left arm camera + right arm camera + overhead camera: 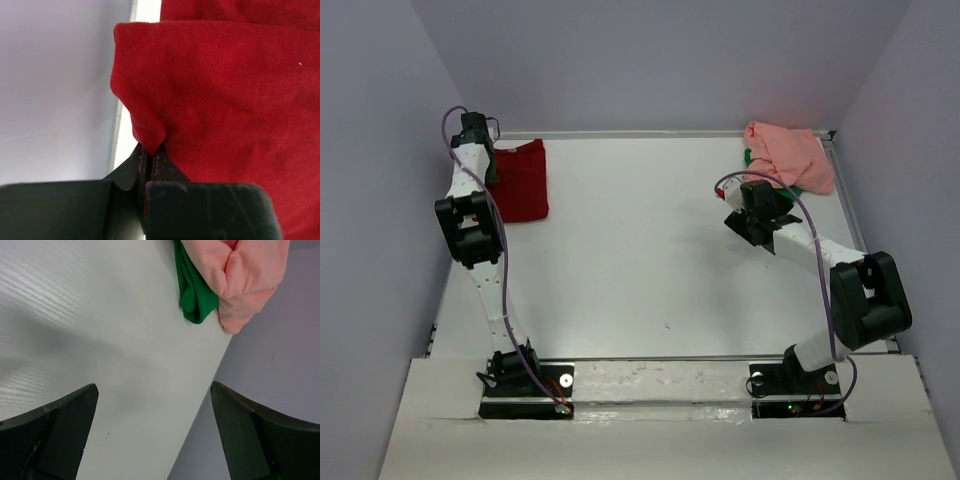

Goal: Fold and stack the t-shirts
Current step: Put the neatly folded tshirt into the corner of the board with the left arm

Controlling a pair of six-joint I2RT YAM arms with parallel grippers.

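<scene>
A dark red t-shirt point(520, 180) lies folded at the table's far left corner. My left gripper point(492, 160) is shut on a pinch of its near left edge, and in the left wrist view the red cloth point(225, 100) bunches into the closed tips of the left gripper point(150, 150). At the far right, a salmon pink t-shirt point(788, 155) lies crumpled on green fabric point(802, 188). My right gripper point(745, 200) hovers open just short of that pile. Its wrist view shows the pink t-shirt point(240, 270) and green fabric point(195, 295) ahead of the empty right gripper point(154, 387).
The white table point(640, 260) is boxed in by grey walls on the left point(380, 200), right point(910, 180) and back. Its right edge point(210, 390) runs well to the right of my right gripper. The red shirt sits tight against the left wall point(60, 100).
</scene>
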